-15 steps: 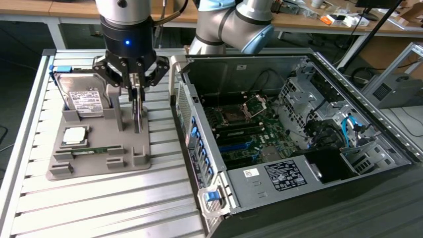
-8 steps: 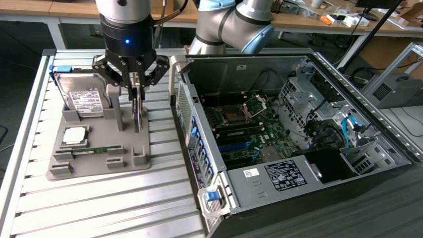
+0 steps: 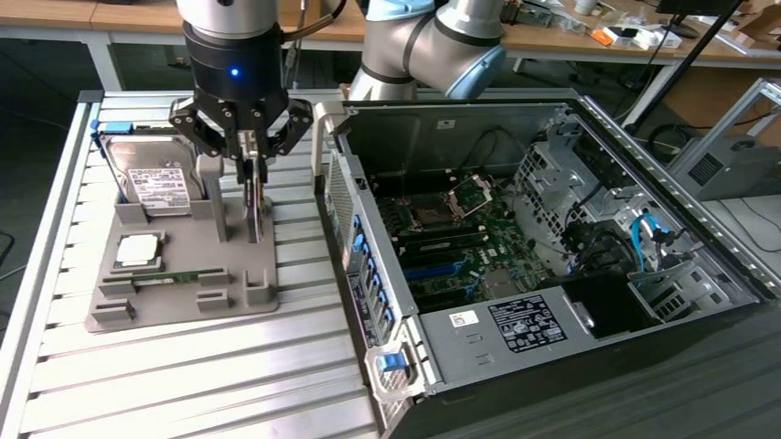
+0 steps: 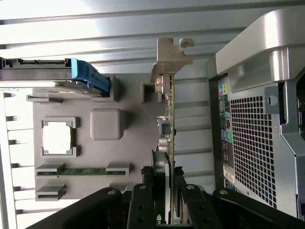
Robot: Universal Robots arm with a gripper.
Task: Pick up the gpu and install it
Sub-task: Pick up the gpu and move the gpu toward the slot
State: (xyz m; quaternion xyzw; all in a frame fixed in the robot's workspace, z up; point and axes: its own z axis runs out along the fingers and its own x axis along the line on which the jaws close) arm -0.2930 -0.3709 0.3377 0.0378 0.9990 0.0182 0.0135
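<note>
Because the graphics card is held up above the grey tray, what matters is that it lies directly beneath the gripper. The thin blade runs straight down from between the fingers and ends above the tray. From the wrist view its long axis runs level, away from the gripper toward the metal end bracket and alongside the wall of the computer case. The case sits just beside the tray on the exterior view's right. The jaws are narrow and straddle the card's upper edge, one finger on each face, so I judge them to be clamped on it while its lower edge looks clear of the tray. By count: one arm with one gripper, one graphics card, one hard drive, one processor chip, one memory strip, one tray, one open case.
</note>
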